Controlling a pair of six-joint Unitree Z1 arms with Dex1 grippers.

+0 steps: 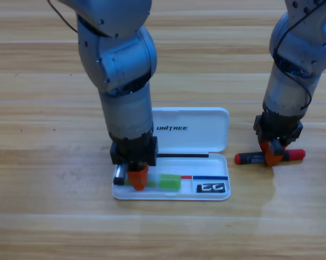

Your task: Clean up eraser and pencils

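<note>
Nearest us, our white case lies open with the eraser in its tray, at the right end. Our left gripper points down over the green pencil in the tray; whether it pinches we cannot tell. Our right gripper straddles the red-and-black pencil on the table, grip unclear. Next, we judge, comes lifting that pencil into the tray.

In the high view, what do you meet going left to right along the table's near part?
Left claw down in the white case on the green pencil → eraser in the case → red-and-black pencil on the table, under the right claw.
</note>
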